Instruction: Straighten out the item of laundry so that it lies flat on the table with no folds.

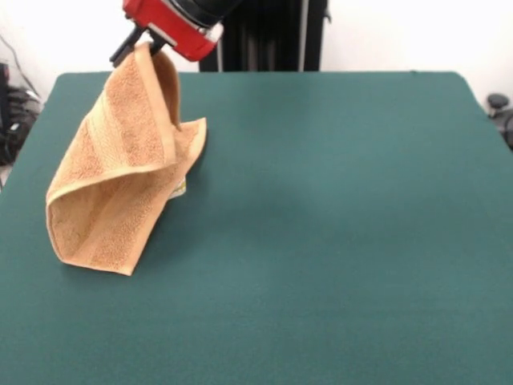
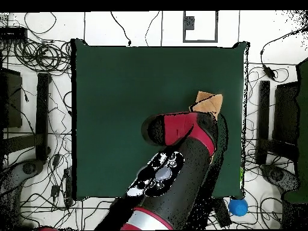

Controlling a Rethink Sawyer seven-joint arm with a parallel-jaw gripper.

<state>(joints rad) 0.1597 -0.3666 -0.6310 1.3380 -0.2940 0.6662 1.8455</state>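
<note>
Gripper fingers pinch the top corner of the towel, holding it lifted while its lower folded end rests on the table near the front view's left edge. The wrist is cut off at the frame's top. A white label peeks from behind the cloth. From overhead, the arm hides the gripper (and most of the towel); only one tan corner shows. Cables and a blue ball lie off the table.

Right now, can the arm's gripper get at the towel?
Yes, it seems so: the gripper is already shut on the towel's top corner, holding it up while its lower edge rests on the table.
</note>
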